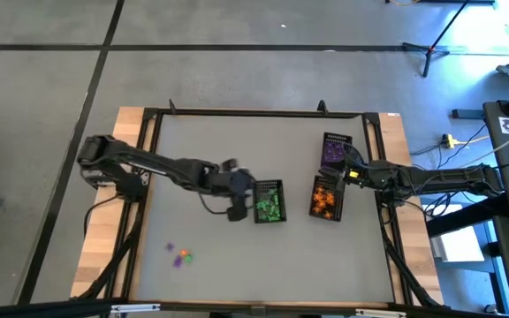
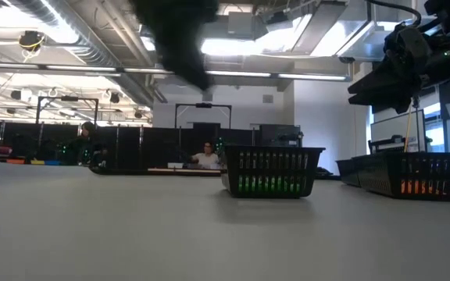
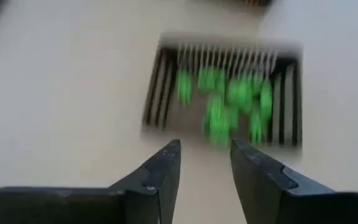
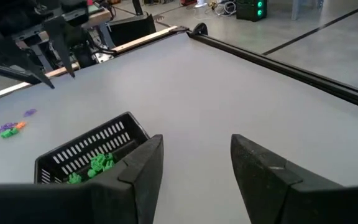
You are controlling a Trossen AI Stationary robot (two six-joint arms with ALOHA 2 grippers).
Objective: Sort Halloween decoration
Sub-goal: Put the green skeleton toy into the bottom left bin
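dark fingers of the left gripper [image 3: 205, 163] stand spread and empty, hanging just beside the basket of green trinkets [image 1: 269, 202], on its near-left side. right gripper [image 4: 196, 158] waits with fingers apart between the purple basket [image 1: 334, 148] and orange basket [image 1: 326, 196]. a few unsorted trinkets [image 1: 180, 256] lie well apart, toward the table's front left. likely risk: so close to the green basket, a swing toward that small mixed cluster could clip its wall and shift it, or a pinch there could catch two colours together.
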